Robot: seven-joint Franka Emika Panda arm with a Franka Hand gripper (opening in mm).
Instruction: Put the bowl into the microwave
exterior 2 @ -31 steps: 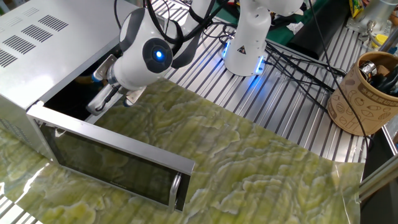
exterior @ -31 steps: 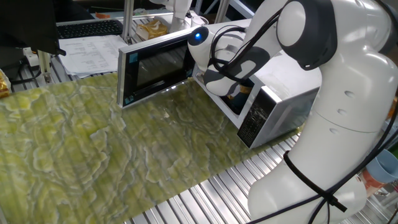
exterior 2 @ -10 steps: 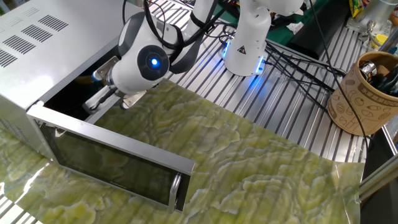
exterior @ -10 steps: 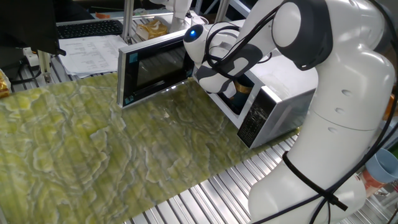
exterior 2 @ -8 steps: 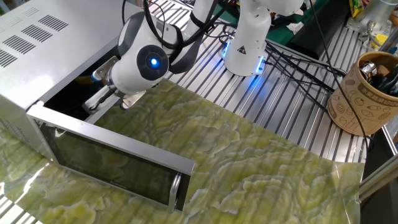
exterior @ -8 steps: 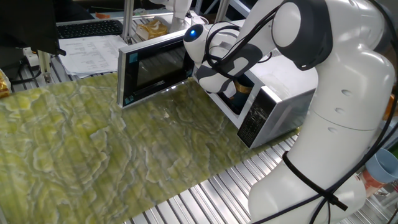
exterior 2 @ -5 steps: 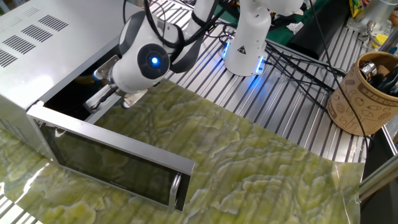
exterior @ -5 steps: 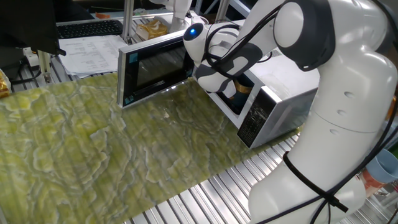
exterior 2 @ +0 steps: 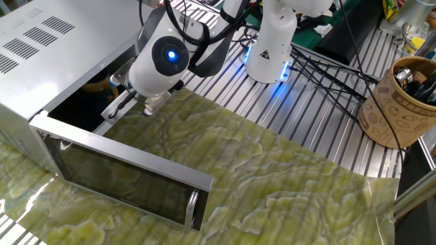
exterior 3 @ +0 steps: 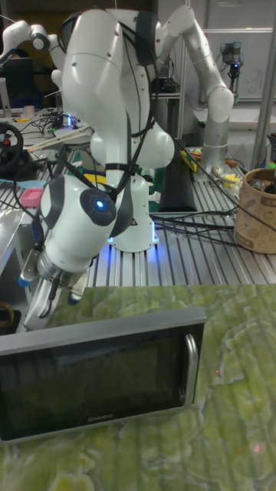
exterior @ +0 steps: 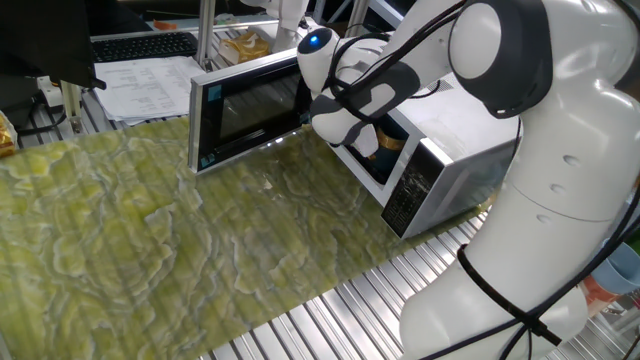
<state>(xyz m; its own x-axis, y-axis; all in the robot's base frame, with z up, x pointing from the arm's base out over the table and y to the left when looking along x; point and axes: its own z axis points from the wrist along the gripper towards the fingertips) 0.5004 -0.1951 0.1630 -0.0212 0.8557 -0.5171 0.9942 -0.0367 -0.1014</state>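
Note:
The white microwave (exterior 2: 41,41) stands with its door (exterior 2: 122,178) swung wide open. Inside the dark cavity sits the bowl (exterior 2: 97,85), of which only a yellow-tan part shows; in one fixed view the bowl (exterior: 389,143) appears behind the arm's wrist. My gripper (exterior 2: 129,109) hangs just outside the cavity mouth, above the door's hinge side, open, with nothing between its fingers (exterior 2: 113,108). In the tall fixed view the gripper (exterior 3: 52,301) is right behind the door's top edge and apart from the bowl.
A green patterned mat (exterior 2: 286,184) covers the table in front of the microwave. A brown patterned pot of tools (exterior 2: 396,102) stands at the right. A second robot's base (exterior 2: 270,47) and black cables (exterior 2: 327,68) lie behind. Papers (exterior: 140,85) sit beyond the door.
My gripper has drawn back out of the microwave cavity and slightly upward, empty. The bowl stays inside, and the door has not moved.

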